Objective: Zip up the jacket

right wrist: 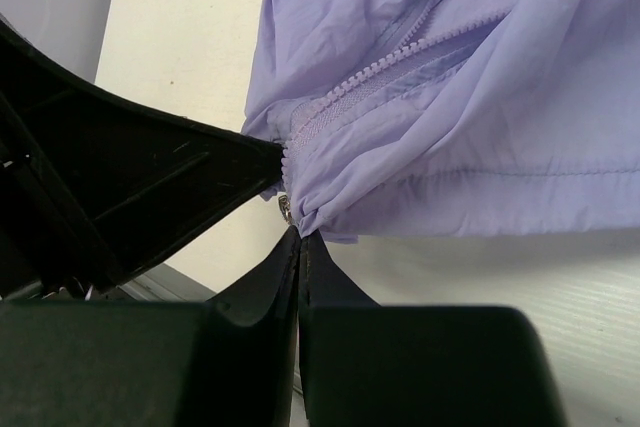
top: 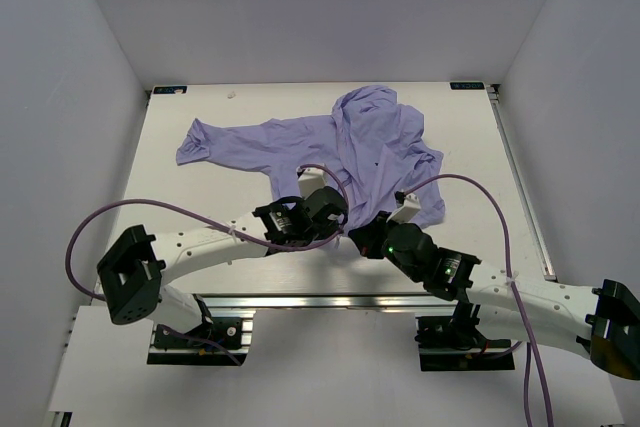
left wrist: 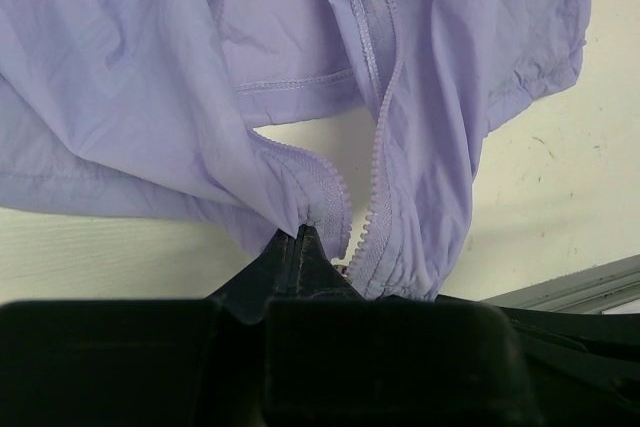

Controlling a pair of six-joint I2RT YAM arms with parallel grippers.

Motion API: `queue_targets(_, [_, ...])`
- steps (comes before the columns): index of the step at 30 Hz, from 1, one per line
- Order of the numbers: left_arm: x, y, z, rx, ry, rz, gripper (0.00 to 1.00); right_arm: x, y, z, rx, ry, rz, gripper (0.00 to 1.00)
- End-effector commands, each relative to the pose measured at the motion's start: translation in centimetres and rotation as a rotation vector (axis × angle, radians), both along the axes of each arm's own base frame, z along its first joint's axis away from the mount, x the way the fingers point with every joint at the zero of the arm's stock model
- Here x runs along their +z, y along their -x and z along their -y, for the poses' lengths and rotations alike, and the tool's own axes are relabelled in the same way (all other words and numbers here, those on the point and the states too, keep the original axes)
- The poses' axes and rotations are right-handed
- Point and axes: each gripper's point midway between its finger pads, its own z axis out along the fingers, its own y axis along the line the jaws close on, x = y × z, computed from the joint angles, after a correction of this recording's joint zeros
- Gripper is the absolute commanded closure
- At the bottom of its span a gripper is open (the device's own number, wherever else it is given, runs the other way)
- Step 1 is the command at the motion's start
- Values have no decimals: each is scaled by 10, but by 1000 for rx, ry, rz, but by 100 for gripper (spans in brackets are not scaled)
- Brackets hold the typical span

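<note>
White walls [top: 300,7] box in a pale table [top: 480,147], seen from above and behind two robot arms.

On the far middle of that table lies the jacket [top: 370,147], thin lavender cloth, wrinkled and spread loosely. Its hood [top: 365,102] points toward the back wall, and one long sleeve [top: 230,137] stretches off to the left. The front faces up, with its lower edge nearest the arms.

The front is not zipped. In the left wrist view, two rows of zipper teeth [left wrist: 375,147] run down toward the hem [left wrist: 290,82] with bare table showing between them near the bottom. Higher up the rows spread apart, the left one curving away under a fold.

Both arms meet at that lower edge. The left gripper [left wrist: 300,237] has its fingers pressed together on the bottom tip of one zipper side. The right gripper [right wrist: 298,237] is likewise closed, pinching gathered cloth at the foot of the other side. Just above its fingertips sits a small metal piece [right wrist: 286,209], possibly the slider or the pin, too small to say which.

By my judgement the task is at its start: the two bottom ends are held close together but not yet mated, and the whole length of the zipper is left to close.

Purple cables [top: 150,205] loop from the arms over the near table.
</note>
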Motion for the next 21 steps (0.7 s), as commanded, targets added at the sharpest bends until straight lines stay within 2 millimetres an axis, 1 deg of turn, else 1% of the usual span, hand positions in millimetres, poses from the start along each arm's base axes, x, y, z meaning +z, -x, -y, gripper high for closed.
queue_targets(1, [22,-1,1,12,65,32,100,17,-9,0,-55,-76,33,100])
queue_targets(5, [21,-1,-4,24,53,32,100,16,-9,4,-70,-64,26,100])
queue_targets(7, [21,-1,-6,31,53,32,100,11,-7,10,-81,-60,13,100])
queue_targets(10, [25,-1,-6,31,65,40,100,9,-4,14,-80,-76,10,100])
queue_targets(17, [24,-1,-7,30,61,37,100,11,-5,8,-63,-70,7,100])
queue_targets(21, [24,-1,-9,38,61,42,100,11,-5,9,-70,-77,10,100])
